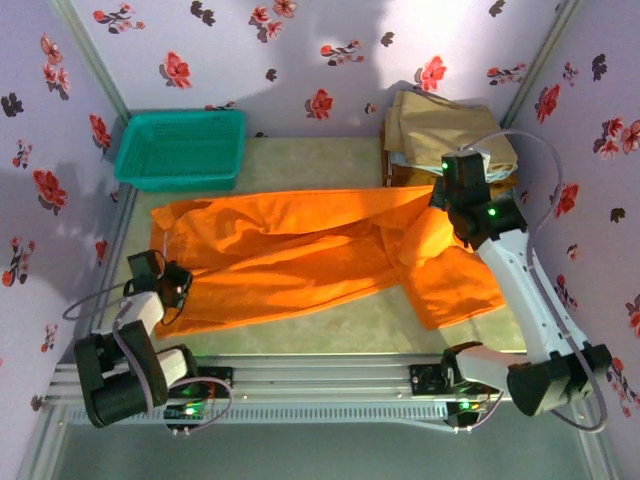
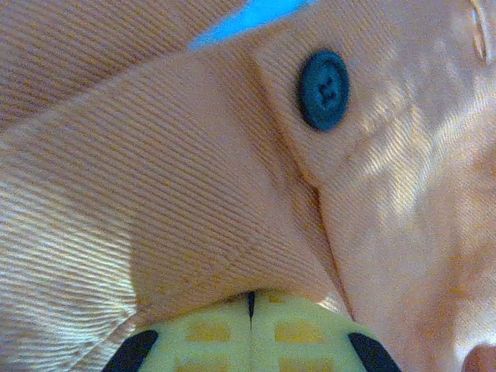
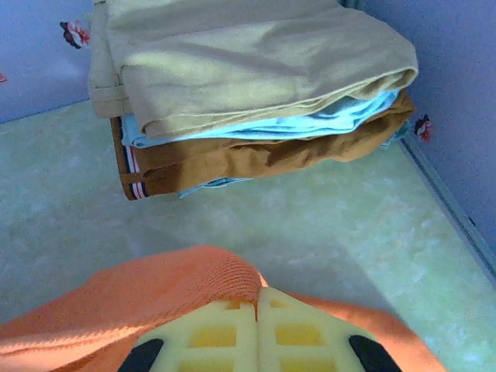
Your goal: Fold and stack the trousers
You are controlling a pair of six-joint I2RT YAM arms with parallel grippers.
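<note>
The bright orange trousers (image 1: 300,250) lie spread across the table, reaching from the left side to the right. My left gripper (image 1: 182,285) sits at their left end. In the left wrist view its yellow jaws (image 2: 250,298) are shut, with ribbed orange cloth (image 2: 194,170) bunched over the tips and a dark blue button (image 2: 324,89) just beyond. My right gripper (image 1: 440,195) is at the trousers' far right edge. Its jaws (image 3: 258,293) are shut, pinching a raised fold of orange cloth (image 3: 155,302) high above the table.
A teal basket (image 1: 180,148) stands at the back left. A stack of folded garments (image 1: 440,135) sits at the back right, close ahead of the right gripper: tan on top (image 3: 256,54), then light blue, then brown. Floral walls enclose the table on three sides.
</note>
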